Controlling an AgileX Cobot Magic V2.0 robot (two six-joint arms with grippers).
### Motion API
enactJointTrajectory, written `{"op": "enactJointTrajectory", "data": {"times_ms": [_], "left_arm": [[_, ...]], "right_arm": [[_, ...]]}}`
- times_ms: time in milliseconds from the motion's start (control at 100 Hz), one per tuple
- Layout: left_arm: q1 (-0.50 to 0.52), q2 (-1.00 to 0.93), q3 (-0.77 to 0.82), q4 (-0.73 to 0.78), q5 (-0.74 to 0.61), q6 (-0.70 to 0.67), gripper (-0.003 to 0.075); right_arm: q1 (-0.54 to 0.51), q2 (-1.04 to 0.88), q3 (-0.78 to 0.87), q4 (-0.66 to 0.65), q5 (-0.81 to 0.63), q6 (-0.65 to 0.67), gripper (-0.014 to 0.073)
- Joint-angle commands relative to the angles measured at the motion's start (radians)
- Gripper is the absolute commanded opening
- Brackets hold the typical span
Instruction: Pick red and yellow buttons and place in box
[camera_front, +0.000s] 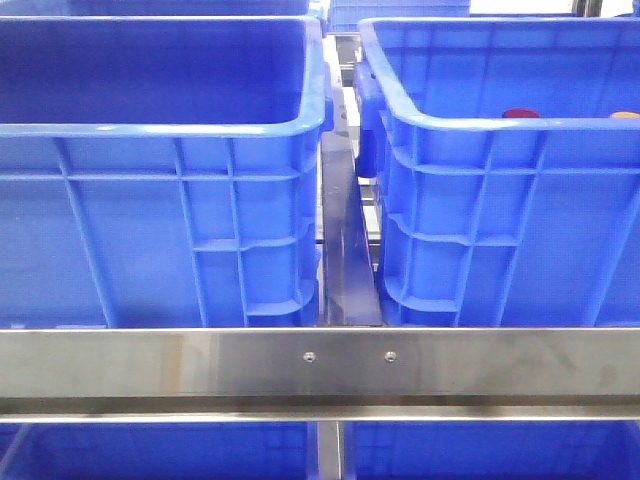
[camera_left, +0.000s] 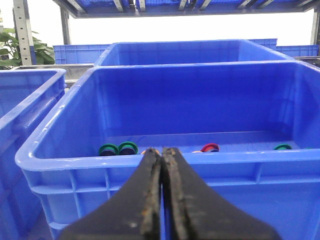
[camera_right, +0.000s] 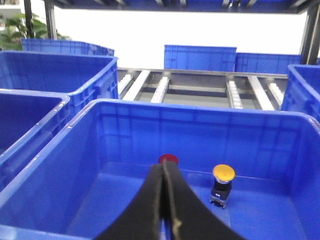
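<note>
In the right wrist view, the right gripper (camera_right: 165, 200) is hanging over the near rim of a large deep blue plastic crate (camera_right: 125, 125), its two black fingers pressed together with nothing between them. Beyond the fingertips, on the crate floor near the far wall, a glossy red round-topped button (camera_right: 168, 159) is sitting almost directly in line with the closed fingers, its lower part hidden behind them. Just beside it, an orange-yellow round-topped button (camera_right: 223, 172) is standing upright on a dark body with a grey base, its long axis vertical and its cap facing up. Neither button is touching the gripper.

In the front view, the red cap (camera_front: 520, 114) and an edge of the orange-yellow cap (camera_front: 626, 116) are showing just above the near rim of the right-hand crate.

In the left wrist view, the left gripper (camera_left: 162, 190) is also closed with nothing held, its worn fingertips meeting in front of the rim of another blue ribbed crate (camera_left: 65, 150). Inside that crate, small round green pieces (camera_left: 118, 149) and a red-ringed piece (camera_left: 210, 148) are lying on the floor, partly hidden by the rim.
</note>
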Motion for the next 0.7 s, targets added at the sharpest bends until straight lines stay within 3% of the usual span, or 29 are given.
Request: {"op": "enactJointTrajectory", "data": {"times_ms": [0, 320, 690], "left_arm": [[0.002, -0.028, 0.043, -0.008, -0.080, -0.001, -0.0019], [0.002, -0.028, 0.043, -0.008, -0.080, -0.001, -0.0019], [0.002, -0.028, 0.043, -0.008, -0.080, -0.001, -0.0019]], "right_arm": [[-0.005, -0.069, 0.029, -0.013, -0.085, 0.004, -0.0067], [-0.118, -0.338, 0.238, 0.021, -0.086, 0.030, -0.0067], [-0.154, -0.336, 0.323, 0.033, -0.174, 0.054, -0.0067]]}}
